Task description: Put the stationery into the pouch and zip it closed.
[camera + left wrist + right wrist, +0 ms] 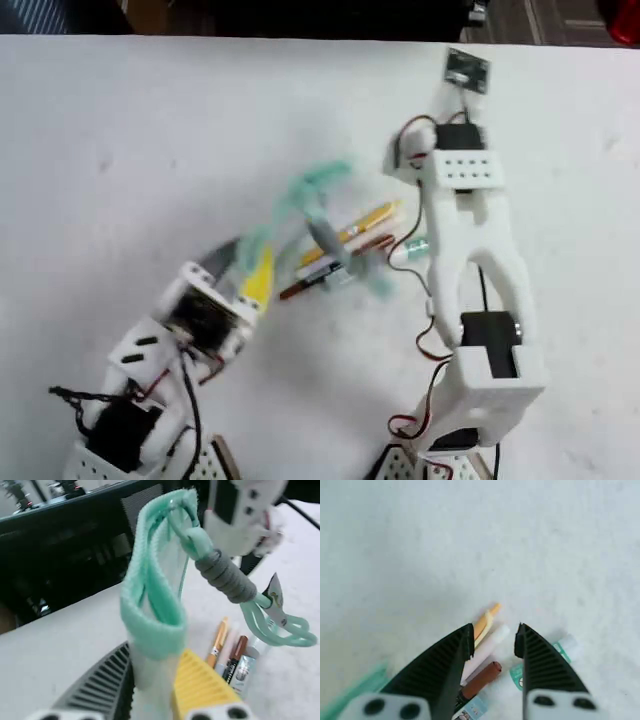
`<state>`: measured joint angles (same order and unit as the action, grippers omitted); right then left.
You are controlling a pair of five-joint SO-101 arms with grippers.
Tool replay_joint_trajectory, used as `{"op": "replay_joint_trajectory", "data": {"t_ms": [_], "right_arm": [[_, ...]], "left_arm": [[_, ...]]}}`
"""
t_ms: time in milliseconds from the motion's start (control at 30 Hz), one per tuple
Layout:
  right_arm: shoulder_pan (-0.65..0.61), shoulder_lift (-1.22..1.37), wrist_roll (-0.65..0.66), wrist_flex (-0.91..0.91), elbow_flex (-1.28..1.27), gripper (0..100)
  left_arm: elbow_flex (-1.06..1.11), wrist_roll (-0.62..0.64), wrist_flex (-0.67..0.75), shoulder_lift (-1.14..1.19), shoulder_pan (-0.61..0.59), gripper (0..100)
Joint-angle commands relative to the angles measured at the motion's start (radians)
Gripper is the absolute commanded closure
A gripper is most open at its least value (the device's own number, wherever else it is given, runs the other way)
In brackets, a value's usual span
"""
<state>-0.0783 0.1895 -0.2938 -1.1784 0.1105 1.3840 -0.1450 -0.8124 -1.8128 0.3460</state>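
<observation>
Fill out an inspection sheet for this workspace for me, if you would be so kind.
Surface: white table.
Job's things: green pouch held up by one end; pens and pencils lying loose on the table, outside it.
Clutter: nothing seen.
End effectors: left end effector shut on the pouch; right end effector open above the pens and pencils.
Cables: wires run along the arms.
Surroundings: dark furniture behind the table.

The pouch (152, 605) is coloured mint green, its cord (225, 577) bound in grey. The left gripper (150, 667) is finished in yellow and ribbed grey, the right gripper (493, 640) in ribbed black. The desk (470, 540) is white.
</observation>
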Motion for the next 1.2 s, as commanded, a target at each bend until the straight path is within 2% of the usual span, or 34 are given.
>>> {"op": "replay_joint_trajectory", "data": {"t_ms": [0,133,333,533,633,933,1167], "right_arm": [[0.015,-0.042,-0.002,0.001,0.002,86.5],[-0.025,-0.024,-0.005,0.065,-0.043,86.5],[-0.067,0.104,-0.005,0.179,-0.043,86.4],[-0.067,0.193,-0.011,0.082,0.040,86.4],[-0.064,0.252,-0.055,0.079,0.069,86.4],[-0.068,0.374,-0.055,0.073,0.158,86.4],[-0.117,0.400,-0.054,0.077,0.190,86.5]], "left_arm": [[-0.041,0.166,0.046,-0.012,-0.142,98],[-0.040,0.192,0.026,-0.012,-0.200,98],[-0.040,0.193,-0.003,-0.010,-0.194,98],[-0.035,0.190,-0.002,-0.010,-0.194,97],[0.005,0.186,0.028,-0.010,-0.194,97],[0.040,0.186,0.055,-0.010,-0.193,97],[0.040,0.193,0.026,-0.010,-0.193,84]]}}
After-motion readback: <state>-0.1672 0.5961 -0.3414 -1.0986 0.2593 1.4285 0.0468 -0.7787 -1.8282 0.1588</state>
